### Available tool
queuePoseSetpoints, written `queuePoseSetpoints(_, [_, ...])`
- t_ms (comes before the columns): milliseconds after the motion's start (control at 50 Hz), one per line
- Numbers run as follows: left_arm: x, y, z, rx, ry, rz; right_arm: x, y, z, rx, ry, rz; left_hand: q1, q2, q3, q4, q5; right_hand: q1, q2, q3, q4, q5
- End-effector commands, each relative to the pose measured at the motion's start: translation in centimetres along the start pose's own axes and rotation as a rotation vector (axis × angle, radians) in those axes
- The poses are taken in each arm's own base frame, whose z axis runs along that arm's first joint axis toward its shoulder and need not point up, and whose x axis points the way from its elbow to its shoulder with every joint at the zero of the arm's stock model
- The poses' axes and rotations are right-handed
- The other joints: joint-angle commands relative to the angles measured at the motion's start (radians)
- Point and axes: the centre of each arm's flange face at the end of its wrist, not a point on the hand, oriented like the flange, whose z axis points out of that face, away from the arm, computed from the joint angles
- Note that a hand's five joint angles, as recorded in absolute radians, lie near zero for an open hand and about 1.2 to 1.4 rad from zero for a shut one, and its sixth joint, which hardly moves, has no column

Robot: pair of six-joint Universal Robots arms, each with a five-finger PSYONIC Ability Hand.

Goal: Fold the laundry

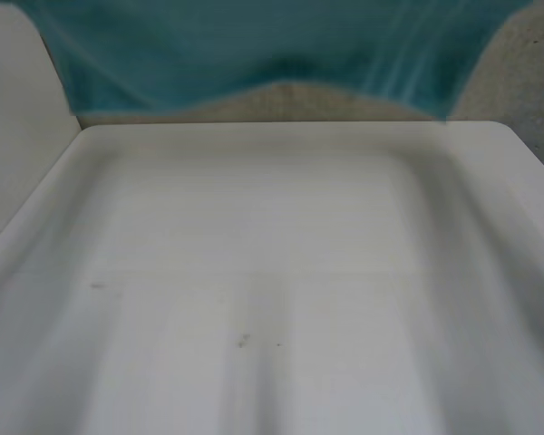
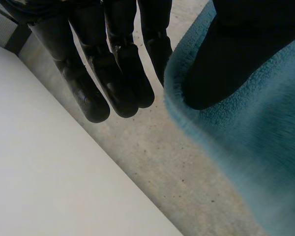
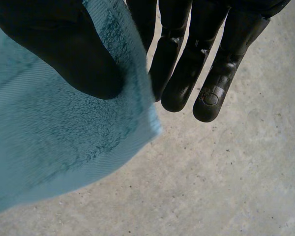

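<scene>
A teal towel hangs spread out beyond the far edge of the white table, its lower hem arching up in the middle. In the left wrist view my left hand presses its thumb on the fluffy towel near an edge, pinching it against a finger behind, while the other fingers hang straight beside the cloth. In the right wrist view my right hand pinches a corner of the towel the same way, with its free fingers straight next to the cloth's edge.
A grey concrete wall stands in front of both hands. The white panel's edge runs beside the left hand's fingers. A white panel stands at the table's left side.
</scene>
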Motion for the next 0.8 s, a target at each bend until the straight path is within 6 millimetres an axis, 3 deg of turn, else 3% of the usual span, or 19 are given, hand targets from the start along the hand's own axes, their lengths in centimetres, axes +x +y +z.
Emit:
queuePoseSetpoints(20, [2.1, 4.4, -4.0, -0.184, 0.095, -0.044, -3.2, 4.6, -4.0, -0.156, -0.175, -0.024, 0.244, 0.196, 0.202, 0.201, 0.271, 0.413, 0.213, 0.208, 0.203, 0.227])
queuePoseSetpoints(60, [2.4, 4.9, -4.7, -0.208, 0.106, -0.050, -4.0, 5.7, -5.0, -0.184, -0.216, -0.029, 0.244, 0.196, 0.202, 0.201, 0.271, 0.413, 0.213, 0.208, 0.203, 0.227])
queuePoseSetpoints(160, [5.2, 9.5, -10.2, -0.390, 0.209, -0.071, -6.3, 8.8, -7.8, -0.279, -0.329, -0.036, 0.244, 0.196, 0.202, 0.201, 0.271, 0.413, 0.213, 0.208, 0.203, 0.227])
queuePoseSetpoints(260, [7.8, 13.6, -15.2, -0.541, 0.300, -0.086, -9.9, 14.8, -11.4, -0.446, -0.451, -0.056, 0.244, 0.196, 0.202, 0.201, 0.271, 0.413, 0.213, 0.208, 0.203, 0.227])
queuePoseSetpoints(280, [7.8, 13.6, -15.2, -0.541, 0.300, -0.086, -10.3, 15.6, -11.9, -0.465, -0.463, -0.059, 0.244, 0.196, 0.202, 0.201, 0.271, 0.413, 0.213, 0.208, 0.203, 0.227])
queuePoseSetpoints(360, [9.1, 15.3, -18.3, -0.630, 0.351, -0.091, -11.5, 18.0, -13.8, -0.552, -0.510, -0.071, 0.244, 0.196, 0.202, 0.201, 0.271, 0.413, 0.213, 0.208, 0.203, 0.227])
queuePoseSetpoints(420, [9.5, 15.7, -20.1, -0.682, 0.383, -0.083, -11.6, 18.5, -14.9, -0.587, -0.540, -0.081, 0.244, 0.196, 0.202, 0.201, 0.271, 0.413, 0.213, 0.208, 0.203, 0.227])
queuePoseSetpoints(480, [9.1, 15.3, -22.1, -0.737, 0.427, -0.035, -11.4, 18.4, -16.1, -0.629, -0.579, -0.093, 0.244, 0.196, 0.202, 0.201, 0.271, 0.413, 0.213, 0.208, 0.203, 0.227])
queuePoseSetpoints(540, [8.3, 13.9, -22.5, -0.749, 0.455, 0.012, -9.3, 16.3, -17.3, -0.679, -0.641, -0.130, 0.244, 0.196, 0.202, 0.201, 0.271, 0.413, 0.213, 0.208, 0.203, 0.227])
queuePoseSetpoints(640, [6.5, 11.7, -23.9, -0.816, 0.516, 0.084, -5.5, 14.7, -19.5, -0.781, -0.746, -0.236, 0.244, 0.196, 0.202, 0.201, 0.271, 0.413, 0.213, 0.208, 0.203, 0.227])
queuePoseSetpoints(680, [4.6, 9.8, -25.3, -0.911, 0.573, 0.132, -3.5, 13.4, -20.9, -0.798, -0.808, -0.293, 0.244, 0.196, 0.202, 0.201, 0.271, 0.413, 0.213, 0.208, 0.203, 0.227])
queuePoseSetpoints(700, [4.6, 9.8, -25.3, -0.911, 0.573, 0.132, -2.9, 13.1, -21.4, -0.802, -0.826, -0.313, 0.244, 0.196, 0.202, 0.201, 0.271, 0.413, 0.213, 0.208, 0.203, 0.227])
queuePoseSetpoints(720, [2.9, 7.0, -26.5, -0.992, 0.650, 0.176, -1.7, 12.6, -22.2, -0.812, -0.851, -0.348, 0.244, 0.196, 0.202, 0.201, 0.271, 0.413, 0.213, 0.208, 0.203, 0.227])
queuePoseSetpoints(780, [2.4, 6.3, -26.7, -1.014, 0.672, 0.182, 0.5, 12.0, -23.6, -0.839, -0.881, -0.400, 0.244, 0.196, 0.202, 0.201, 0.271, 0.413, 0.213, 0.208, 0.203, 0.227])
queuePoseSetpoints(800, [1.9, 5.1, -27.3, -1.048, 0.727, 0.184, 0.9, 11.9, -23.8, -0.834, -0.886, -0.408, 0.244, 0.196, 0.202, 0.201, 0.271, 0.413, 0.213, 0.208, 0.203, 0.227])
